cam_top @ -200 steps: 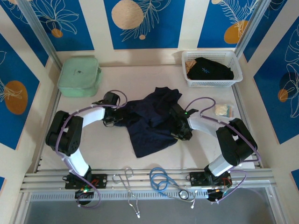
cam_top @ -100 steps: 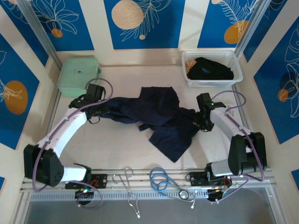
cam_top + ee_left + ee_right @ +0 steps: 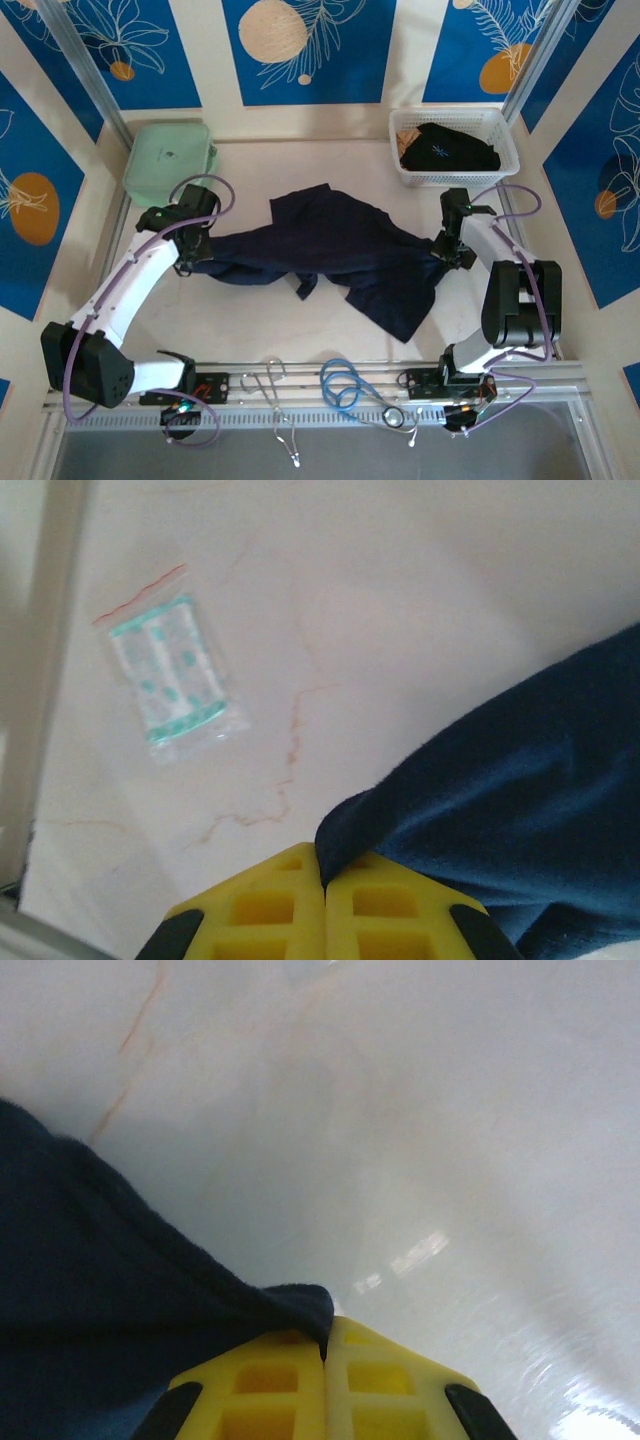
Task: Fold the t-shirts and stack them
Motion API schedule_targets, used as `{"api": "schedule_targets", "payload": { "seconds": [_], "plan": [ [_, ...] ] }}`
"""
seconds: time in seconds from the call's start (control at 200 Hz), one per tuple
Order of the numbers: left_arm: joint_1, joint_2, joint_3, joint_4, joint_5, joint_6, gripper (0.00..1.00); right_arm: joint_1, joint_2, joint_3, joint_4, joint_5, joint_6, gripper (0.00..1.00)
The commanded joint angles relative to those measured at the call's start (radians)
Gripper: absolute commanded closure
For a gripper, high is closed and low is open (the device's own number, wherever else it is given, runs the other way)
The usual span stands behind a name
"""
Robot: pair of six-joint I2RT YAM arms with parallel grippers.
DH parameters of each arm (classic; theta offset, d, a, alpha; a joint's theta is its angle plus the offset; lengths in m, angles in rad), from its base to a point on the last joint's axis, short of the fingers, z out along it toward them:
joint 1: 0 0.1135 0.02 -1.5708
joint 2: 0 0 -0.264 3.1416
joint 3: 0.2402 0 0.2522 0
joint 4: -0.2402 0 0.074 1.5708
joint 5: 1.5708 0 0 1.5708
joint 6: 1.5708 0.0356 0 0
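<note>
Since a second ago both arms have swung outward, drawing the navy t-shirt (image 3: 340,250) from a crumpled heap into a wide band across the middle of the tabletop (image 3: 250,322). The left claw (image 3: 187,258) is clamped tight on the shirt's left edge, its yellow pads (image 3: 270,910) pinching a fold of cloth. The right claw (image 3: 443,250) is likewise closed on the right edge. A black t-shirt (image 3: 447,148) with a pale blue mark lies in the white basket (image 3: 507,140) at the far right corner.
</note>
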Motion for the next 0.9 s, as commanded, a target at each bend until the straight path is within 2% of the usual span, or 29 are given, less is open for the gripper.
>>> {"api": "schedule_targets", "payload": {
  "seconds": [0.0, 0.18, 0.26, 0.375, 0.51, 0.55, 0.645, 0.685, 0.826, 0.896],
  "plan": [
    [0.025, -0.036, 0.008, -0.074, -0.111, -0.010, 1.00, -0.027, 0.038, 0.045, -0.027, 0.098, -0.020, 1.00],
    [0.045, -0.007, 0.088, -0.042, -0.125, 0.021, 1.00, -0.030, 0.099, 0.094, -0.037, 0.163, -0.042, 1.00],
    [0.045, 0.040, 0.155, 0.011, -0.082, 0.035, 1.00, -0.030, 0.110, 0.106, -0.035, 0.153, -0.042, 1.00],
    [0.044, 0.154, 0.271, 0.101, 0.009, 0.058, 1.00, -0.015, 0.112, 0.105, -0.027, 0.122, -0.038, 1.00],
    [0.042, 0.322, 0.420, 0.179, 0.042, 0.109, 0.98, 0.017, 0.120, 0.091, -0.029, 0.109, -0.025, 1.00],
    [0.041, 0.382, 0.462, 0.202, 0.046, 0.132, 0.87, 0.027, 0.124, 0.086, -0.028, 0.108, -0.022, 1.00],
    [0.042, 0.507, 0.550, 0.245, 0.066, 0.172, 0.43, 0.045, 0.137, 0.074, -0.024, 0.099, -0.014, 1.00],
    [0.042, 0.549, 0.586, 0.248, 0.088, 0.179, 0.30, 0.051, 0.143, 0.074, -0.024, 0.092, -0.014, 1.00],
    [0.014, 0.556, 0.627, 0.233, 0.099, 0.177, 0.06, 0.077, 0.148, 0.090, -0.038, 0.070, -0.020, 1.00],
    [-0.008, 0.502, 0.604, 0.201, 0.091, 0.167, 0.00, 0.094, 0.138, 0.103, -0.050, 0.060, -0.028, 0.88]
  ]
}}
